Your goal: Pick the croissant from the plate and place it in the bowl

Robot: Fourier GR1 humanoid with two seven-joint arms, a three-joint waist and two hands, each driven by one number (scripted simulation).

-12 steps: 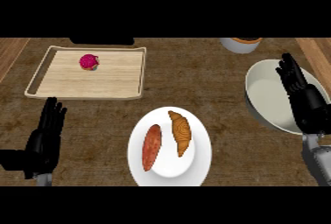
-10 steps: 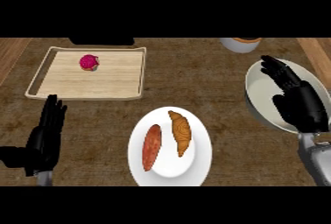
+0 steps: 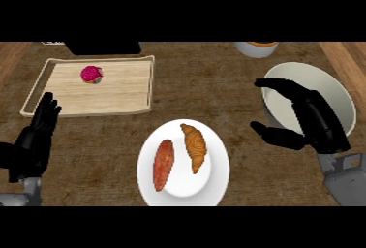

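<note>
A golden-brown croissant [image 3: 194, 147] lies on a white plate [image 3: 212, 185] at the counter's front middle, beside an orange-red sweet potato [image 3: 163, 164]. The white bowl [image 3: 332, 86] stands at the right. My right hand [image 3: 311, 121] hovers open over the bowl's left rim, fingers spread and thumb pointing left toward the plate, a short way right of the croissant. At the lower left my left hand [image 3: 32, 140] rests open with its fingers up.
A wooden tray [image 3: 129, 92] at the back left holds a pink-frosted cupcake [image 3: 91, 74]. A white pot [image 3: 256, 48] with orange contents sits at the back right, and a dark block [image 3: 103, 47] at the back edge.
My right hand has swung left off the bowl's middle toward the plate and tilted, with its thumb now stretched out. The left hand has moved a little forward; the croissant and plate have stayed put.
</note>
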